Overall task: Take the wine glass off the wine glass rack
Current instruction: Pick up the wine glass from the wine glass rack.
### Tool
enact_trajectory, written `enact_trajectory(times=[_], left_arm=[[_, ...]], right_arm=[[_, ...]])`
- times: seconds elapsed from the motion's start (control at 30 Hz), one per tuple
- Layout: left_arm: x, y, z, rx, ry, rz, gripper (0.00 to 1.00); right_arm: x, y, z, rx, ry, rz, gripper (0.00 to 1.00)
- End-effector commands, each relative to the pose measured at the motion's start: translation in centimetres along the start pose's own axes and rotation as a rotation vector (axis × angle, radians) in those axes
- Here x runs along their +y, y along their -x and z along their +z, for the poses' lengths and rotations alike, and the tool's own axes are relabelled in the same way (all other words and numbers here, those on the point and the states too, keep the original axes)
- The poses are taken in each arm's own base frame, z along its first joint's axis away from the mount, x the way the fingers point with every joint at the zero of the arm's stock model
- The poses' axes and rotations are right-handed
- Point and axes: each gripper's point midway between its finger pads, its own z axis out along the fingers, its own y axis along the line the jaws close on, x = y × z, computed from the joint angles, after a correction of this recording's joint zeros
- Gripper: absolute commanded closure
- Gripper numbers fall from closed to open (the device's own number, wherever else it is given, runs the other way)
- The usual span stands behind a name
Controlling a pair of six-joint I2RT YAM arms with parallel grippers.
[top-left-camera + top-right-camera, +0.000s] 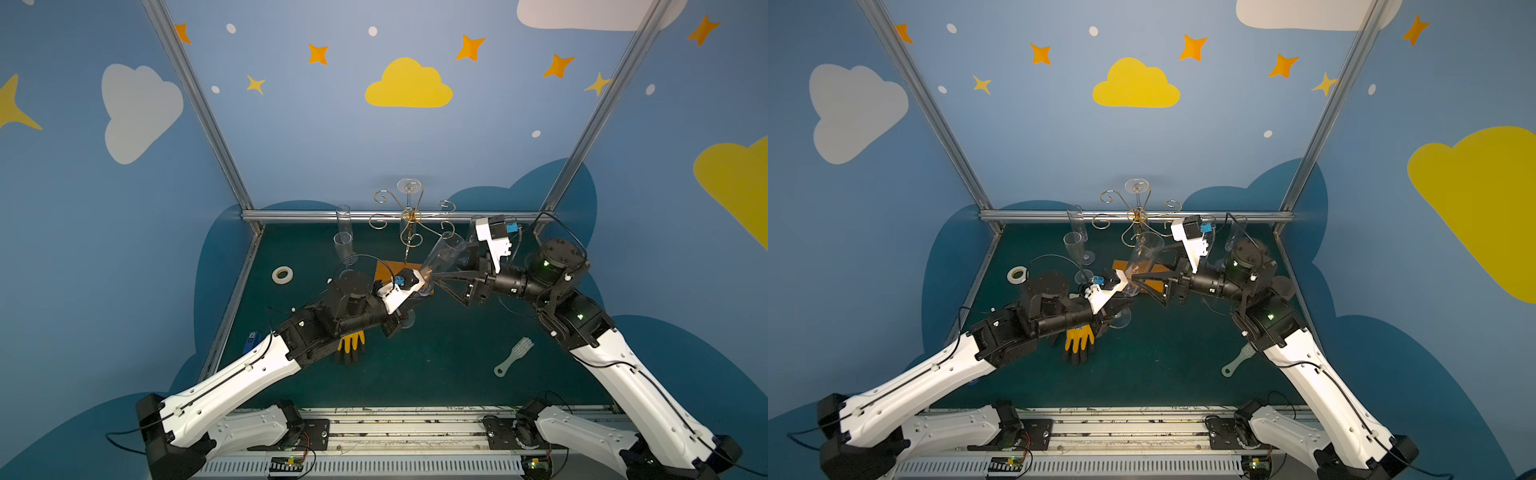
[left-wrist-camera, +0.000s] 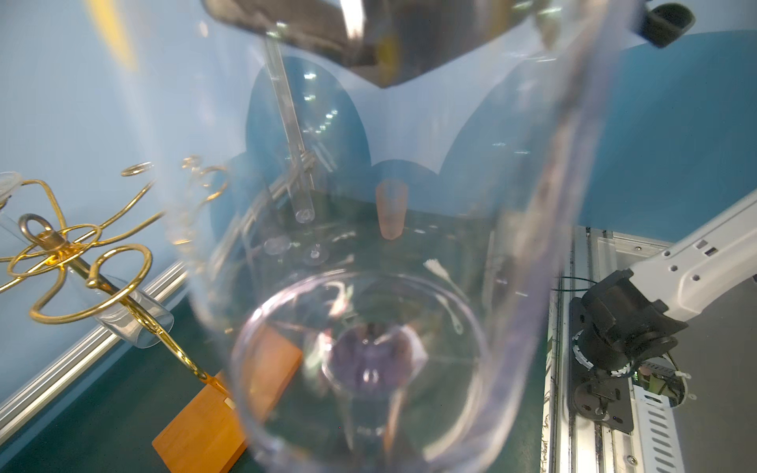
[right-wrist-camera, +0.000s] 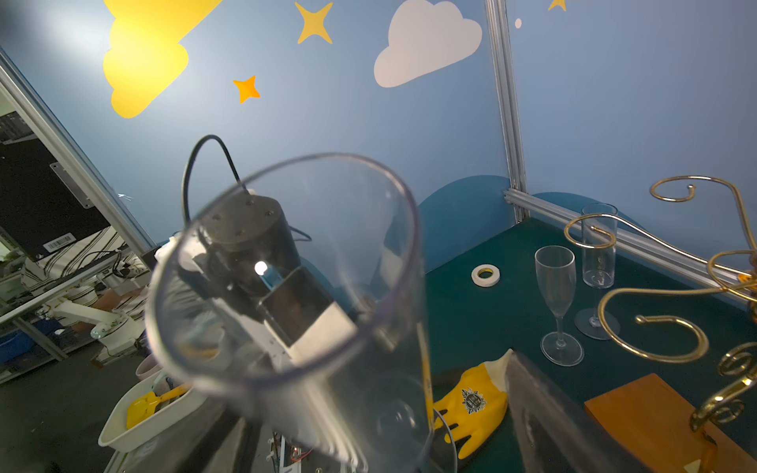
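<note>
L end effector (image 1: 415, 301) clamped on wine glass (image 1: 442, 255) stem | R end effector (image 1: 446, 290) wide open by bowl | close R gently b4 L releases, keep clear of rack (image 1: 410, 216)

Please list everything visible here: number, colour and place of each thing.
wine glass rack: one, gold, orange base, rear centre
wine glass: one, clear, tilted between grippers
hanging glass: one, clear, rack's far arm
standing glasses: two, clear, rear left
another glass: at least one, clear, behind right arm
tape: one, white, left
glove: one, yellow, under left arm
brush: one, pale, right
left gripper: one, black, shut on stem
right gripper: one, black, fingers open around bowl
</note>
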Motion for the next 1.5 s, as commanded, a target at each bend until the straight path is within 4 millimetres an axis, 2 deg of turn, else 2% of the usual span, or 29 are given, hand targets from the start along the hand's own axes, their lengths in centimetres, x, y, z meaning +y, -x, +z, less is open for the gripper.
enact_trajectory(times=[0.0,0.17,0.73,0.83,0.97,1.23,1.47], left_arm=[[-0.3,1.9,-0.6,-0.044,-0.018,0.013,0.97],[-0.4,1.7,-0.4,-0.036,-0.023,0.01,0.97],[-0.5,1.5,-0.5,-0.036,-0.029,0.013,0.95],[-0.4,1.6,-0.7,-0.042,-0.021,0.009,0.87],[-0.3,1.8,-1.4,-0.066,-0.007,0.0,0.57],[0.0,2.9,-4.1,-0.175,0.037,-0.021,0.34],[0.2,3.8,-6.3,-0.259,0.067,-0.035,0.26]], right_arm=[[1.1,2.1,0.1,-0.06,0.026,-0.055,0.13],[0.5,2.2,0.5,-0.077,-0.001,-0.066,0.21],[-0.3,1.6,1.1,-0.08,-0.036,-0.061,0.64],[-0.3,1.5,0.9,-0.079,-0.04,-0.06,0.65],[-0.3,1.2,0.5,-0.074,-0.06,-0.068,0.66],[-0.6,0.4,-0.8,-0.049,-0.126,-0.095,0.66],[-1.4,-0.5,-1.8,-0.023,-0.197,-0.115,0.66]])
